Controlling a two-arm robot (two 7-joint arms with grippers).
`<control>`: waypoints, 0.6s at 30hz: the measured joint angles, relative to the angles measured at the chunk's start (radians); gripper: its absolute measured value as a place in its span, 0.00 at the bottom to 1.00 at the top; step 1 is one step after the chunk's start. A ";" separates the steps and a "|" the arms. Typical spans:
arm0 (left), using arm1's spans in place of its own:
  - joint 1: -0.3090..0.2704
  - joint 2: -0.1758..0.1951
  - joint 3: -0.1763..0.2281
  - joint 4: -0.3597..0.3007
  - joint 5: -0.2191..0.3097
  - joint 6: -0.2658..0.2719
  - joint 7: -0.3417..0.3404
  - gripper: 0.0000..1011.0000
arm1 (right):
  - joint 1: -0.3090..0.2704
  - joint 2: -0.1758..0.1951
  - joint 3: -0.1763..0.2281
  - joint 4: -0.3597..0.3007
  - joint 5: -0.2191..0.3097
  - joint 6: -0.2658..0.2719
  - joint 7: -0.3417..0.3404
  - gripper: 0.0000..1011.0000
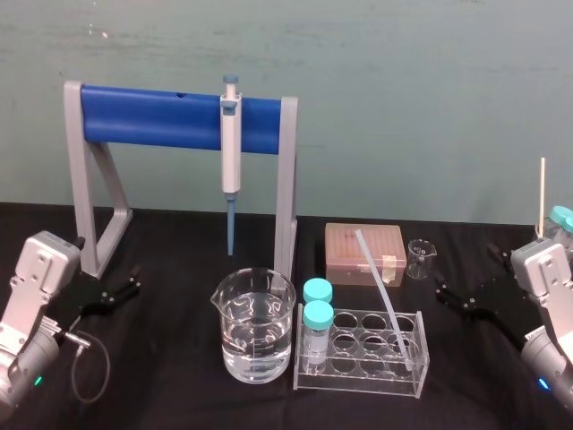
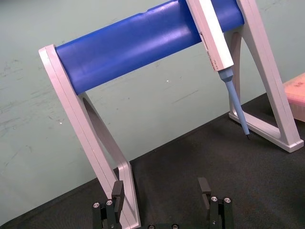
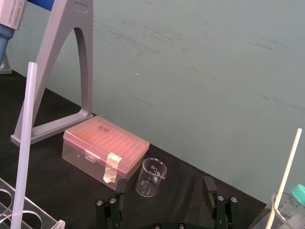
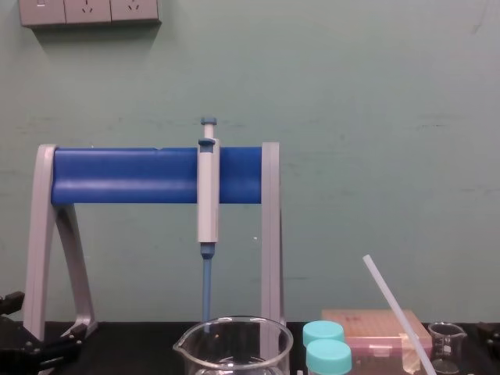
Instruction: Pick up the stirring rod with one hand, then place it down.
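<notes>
The stirring rod (image 1: 380,287) is a translucent whitish rod that leans in the clear tube rack (image 1: 394,376) at centre right, its lower end in a rack hole. It also rises in the right wrist view (image 3: 24,143) and the chest view (image 4: 394,312). My right gripper (image 1: 445,291) hovers open to the right of the rack, apart from the rod, its two fingers (image 3: 119,188) spread with nothing between them. At the table's left side my left gripper (image 1: 132,280) is open and holds nothing, beside the stand's leg (image 2: 100,157).
A blue-barred grey stand (image 1: 179,116) holds a pipette (image 1: 231,143). A water-filled beaker (image 1: 255,336) stands left of the rack, which carries two teal-capped tubes (image 1: 316,318). Behind are a pink tip box (image 1: 363,253) and a small beaker (image 1: 419,258). A thin cream stick (image 1: 542,193) stands at far right.
</notes>
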 joint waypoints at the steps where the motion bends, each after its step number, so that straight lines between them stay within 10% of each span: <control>1: 0.000 0.000 0.000 0.000 0.000 0.000 0.000 0.99 | 0.000 0.000 0.000 0.000 0.000 0.000 0.000 0.99; 18: 0.000 0.000 0.000 0.000 0.000 0.000 0.000 0.99 | 0.000 0.000 0.000 0.000 0.000 0.000 0.000 0.99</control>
